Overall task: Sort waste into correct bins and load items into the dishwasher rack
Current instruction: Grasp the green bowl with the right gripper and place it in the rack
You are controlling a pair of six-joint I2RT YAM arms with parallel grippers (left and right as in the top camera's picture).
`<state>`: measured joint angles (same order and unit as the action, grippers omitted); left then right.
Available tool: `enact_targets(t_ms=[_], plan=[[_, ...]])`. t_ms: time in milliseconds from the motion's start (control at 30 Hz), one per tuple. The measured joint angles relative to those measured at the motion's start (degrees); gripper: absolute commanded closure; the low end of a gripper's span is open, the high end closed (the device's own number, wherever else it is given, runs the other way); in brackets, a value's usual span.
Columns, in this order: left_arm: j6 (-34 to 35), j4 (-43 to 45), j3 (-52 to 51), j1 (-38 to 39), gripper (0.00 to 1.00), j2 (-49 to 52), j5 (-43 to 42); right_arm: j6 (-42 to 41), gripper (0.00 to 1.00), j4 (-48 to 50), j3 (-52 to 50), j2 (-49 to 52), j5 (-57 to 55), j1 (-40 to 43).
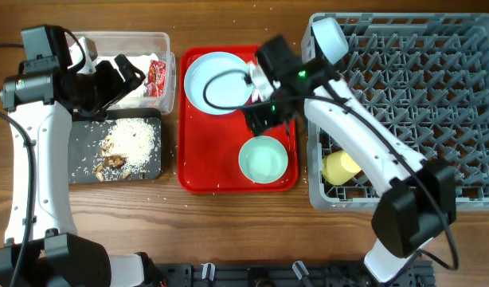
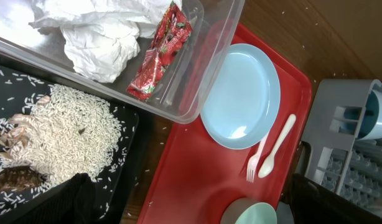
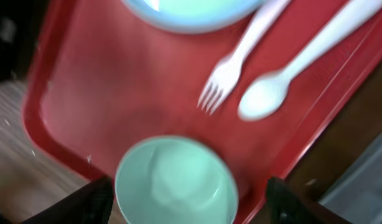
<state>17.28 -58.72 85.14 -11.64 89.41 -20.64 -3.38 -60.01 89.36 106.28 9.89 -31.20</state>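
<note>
The clear tub holds the crumpled napkin and the red wrapper. Rice scraps lie in the black tray. The plate, fork, spoon and one bowl sit on the red tray. The other bowl and the yellow cup are in the grey rack. My left gripper is open and empty over the tub's edge. My right gripper is open, its fingers either side of the bowl, above it.
Loose rice grains are scattered on the wooden table round the black tray and the red tray. The rack fills the right side of the table. In the overhead view the right arm hides the fork and spoon.
</note>
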Motion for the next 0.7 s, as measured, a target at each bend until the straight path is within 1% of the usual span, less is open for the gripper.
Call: enact_targets(t_ms=[67, 100, 133, 167, 200, 233, 267, 367, 433, 467, 500, 533, 567, 600, 633, 700], plan=[[0.02, -0.04, 0.0, 0.0, 0.0, 0.0, 0.0, -1.44, 0.22, 0.72, -6.47, 0.48, 0.63, 0.11], [0.0, 0.02, 0.0, 0.0, 0.0, 0.0, 0.02, -2.32, 0.26, 1.36, -9.88, 0.66, 0.63, 0.13], [0.0, -0.02, 0.0, 0.0, 0.0, 0.0, 0.02, -2.89, 0.31, 2.4, -11.74, 0.68, 0.63, 0.17], [0.0, 0.0, 0.0, 0.0, 0.0, 0.0, 0.0, -3.32, 0.41, 3.3, -13.18, 0.68, 0.68, 0.17], [0.02, 0.02, 0.0, 0.0, 0.0, 0.0, 0.0, -3.72, 0.48, 3.93, -14.82, 0.7, 0.83, 0.17], [0.02, -0.04, 0.0, 0.0, 0.0, 0.0, 0.0, -4.0, 0.66, 4.66, -15.98, 0.7, 0.85, 0.17], [0.0, -0.02, 0.0, 0.0, 0.0, 0.0, 0.0, -4.31, 0.96, 5.29, -17.0, 0.72, 0.92, 0.17], [0.02, -0.02, 0.0, 0.0, 0.0, 0.0, 0.0, -4.98, 0.96, 6.71, -17.7, 0.76, 1.03, 0.17], [0.0, 0.0, 0.0, -0.02, 0.0, 0.0, 0.0, -5.49, 0.96, 5.68, -16.94, 0.76, 1.05, 0.52], [0.0, -0.02, 0.0, 0.0, 0.0, 0.0, 0.02, -5.86, 0.96, 2.62, -12.52, 0.74, 0.83, 1.88], [0.0, 0.0, 0.0, 0.0, 0.0, 0.0, 0.0, -6.1, 0.96, 2.49, -10.43, 0.66, 0.61, 2.58], [0.0, 0.0, 0.0, 0.0, 0.0, 0.0, 0.02, -7.5, 0.96, -1.18, -6.71, 0.44, -1.31, 3.56], [0.02, 0.0, 0.0, -0.02, 0.0, 0.0, 0.02, -9.42, 0.96, -3.08, -0.44, -0.68, -5.2, 5.57], [0.0, -0.02, 0.0, 0.0, 0.0, 0.0, 0.0, -11.28, 0.96, -3.21, 6.62, -3.85, -11.93, 8.46], [0.0, -0.02, -0.02, 0.0, 0.0, 0.0, 0.0, -12.13, 0.96, -3.21, 8.9, -6.34, -16.2, 9.7], [0.0, -0.02, 0.0, 0.0, 0.0, 0.0, 0.0, -16.11, 0.96, -5.05, 10.71, -12.09, -31.78, 10.58]])
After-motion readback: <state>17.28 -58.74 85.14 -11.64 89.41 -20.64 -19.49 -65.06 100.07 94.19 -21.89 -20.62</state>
